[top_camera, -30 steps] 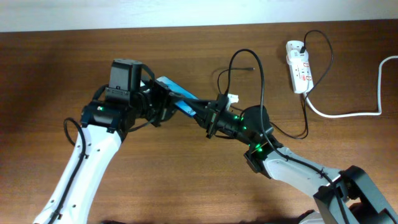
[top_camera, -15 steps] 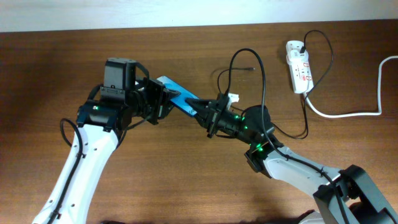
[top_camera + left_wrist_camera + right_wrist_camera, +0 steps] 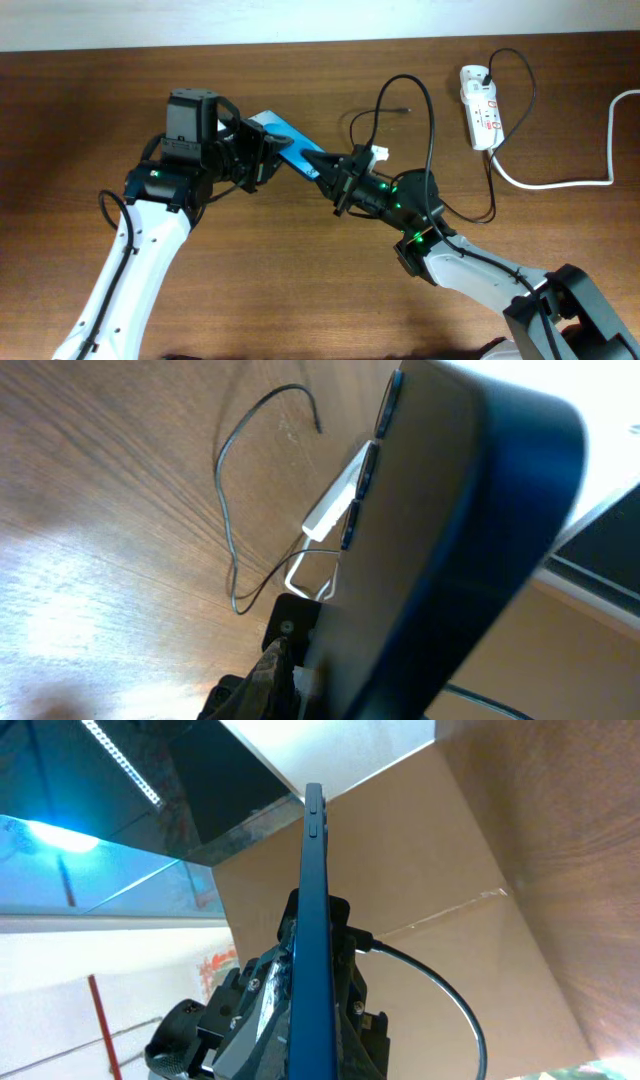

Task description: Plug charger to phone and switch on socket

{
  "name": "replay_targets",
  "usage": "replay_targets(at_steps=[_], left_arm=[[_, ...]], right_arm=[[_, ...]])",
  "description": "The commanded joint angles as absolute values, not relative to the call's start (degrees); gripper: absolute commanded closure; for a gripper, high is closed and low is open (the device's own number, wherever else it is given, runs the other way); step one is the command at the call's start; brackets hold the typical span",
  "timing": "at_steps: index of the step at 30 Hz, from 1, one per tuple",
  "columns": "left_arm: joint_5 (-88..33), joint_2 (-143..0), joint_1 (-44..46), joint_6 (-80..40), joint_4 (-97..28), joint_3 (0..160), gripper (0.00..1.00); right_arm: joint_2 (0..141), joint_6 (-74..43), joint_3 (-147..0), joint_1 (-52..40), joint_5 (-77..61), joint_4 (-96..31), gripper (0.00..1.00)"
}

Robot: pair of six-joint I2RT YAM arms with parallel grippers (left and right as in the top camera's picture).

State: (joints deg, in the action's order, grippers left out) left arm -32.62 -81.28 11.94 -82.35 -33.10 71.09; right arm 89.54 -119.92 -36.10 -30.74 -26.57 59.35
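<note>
— Clenched, the right pincer (image 3: 328, 172) grips the phone (image 3: 280, 135) by its 4 o'clock end in the overhead view. The slim slab is held tilted over the table (image 3: 300, 290), with its glossy blue face up.

— And the left pincer (image 3: 262, 152)?

— Its black jaws flank the phone's 10 o'clock end, but whether they press cannot be told. The charger (image 3: 491, 185), thin, black and limp, loops away from the socket (image 3: 480, 105), a white oblong strip at 2 o'clock. Its small tip lies on the wood toward 2 o'clock of the right pincer, apart from the phone. The thick white cord (image 3: 560, 183) runs off at 3 o'clock. Bare grained wood spreads toward 6 and 9 o'clock.

— Left wrist view?

— The phone's (image 3: 440, 510) dark back fills the 3 o'clock side, with a rounded corner and side buttons along its edge. The charger curls on brown wood at 10 o'clock.

— Right wrist?

— The phone (image 3: 316, 920) stands edge-on, a slim blue line from 12 to 6 o'clock. The right pincer's dark metal closes on it at 6 o'clock.
</note>
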Motion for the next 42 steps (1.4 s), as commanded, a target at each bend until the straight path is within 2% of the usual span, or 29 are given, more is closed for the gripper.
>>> replay_targets(at_steps=[1, 12, 15, 18, 27, 31, 34, 40, 42], left_arm=[[-28.47, -81.43, 11.25, -86.15, -32.47, 71.16, 0.83], [-24.08, -81.43, 14.41, -88.95, -29.98, 71.16, 0.85], [-23.99, -81.43, 14.66, -89.34, -29.30, 71.16, 0.91], [-24.01, -81.43, 14.63, -89.34, -28.49, 71.16, 1.00], [-25.30, -81.41, 14.57, -91.85, -28.49, 71.16, 1.00], [-25.87, -81.41, 14.59, -92.38, -28.49, 71.16, 1.00], [-25.91, -81.41, 14.59, -93.80, -28.51, 71.16, 1.00], [-25.89, -81.41, 14.59, -93.89, -28.51, 71.16, 1.00], [-25.67, -81.41, 14.59, -93.82, -28.53, 71.16, 1.00]], right_arm=[[88.82, -119.50, -36.69, -30.37, -25.36, 61.82, 0.96], [88.82, -119.50, -36.71, -30.37, -24.77, 63.13, 0.96], [88.82, -119.50, -36.71, -30.37, -24.64, 63.48, 0.96], [88.82, -119.50, -36.71, -30.37, -24.60, 63.48, 0.96], [88.82, -119.50, -36.71, -30.37, -24.80, 63.26, 0.94], [88.82, -119.50, -36.71, -30.37, -24.82, 63.24, 0.82], [88.82, -119.50, -36.71, -30.37, -24.82, 63.24, 0.77], [88.82, -119.50, -36.71, -30.35, -24.99, 63.24, 0.74], [88.82, -119.50, -36.71, -30.37, -25.02, 63.24, 0.63]])
